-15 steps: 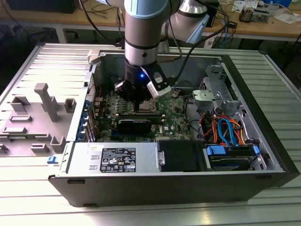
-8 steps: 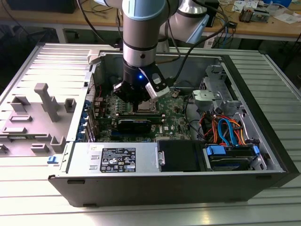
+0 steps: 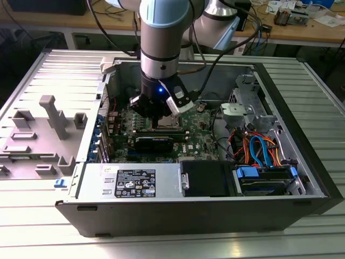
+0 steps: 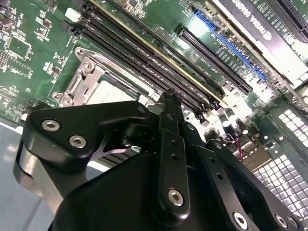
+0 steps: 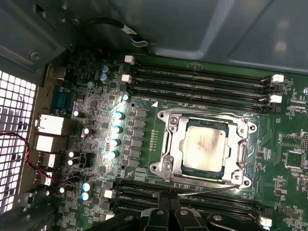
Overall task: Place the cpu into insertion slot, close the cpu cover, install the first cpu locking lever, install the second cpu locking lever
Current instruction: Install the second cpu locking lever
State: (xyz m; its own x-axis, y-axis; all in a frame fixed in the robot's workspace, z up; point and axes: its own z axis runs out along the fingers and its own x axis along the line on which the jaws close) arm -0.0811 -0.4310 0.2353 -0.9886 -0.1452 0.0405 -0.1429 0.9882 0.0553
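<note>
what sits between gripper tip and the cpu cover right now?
In the first wrist view, a thin silver lever rod and a strip of green board lie between the gripper and the cpu cover, which is down around the cpu.

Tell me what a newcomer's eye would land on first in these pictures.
The arm's gripper reaching down into the open computer case, over the green motherboard. Then, in the first wrist view, the cpu sitting in the insertion slot, with the silver cpu cover framing it.
</note>
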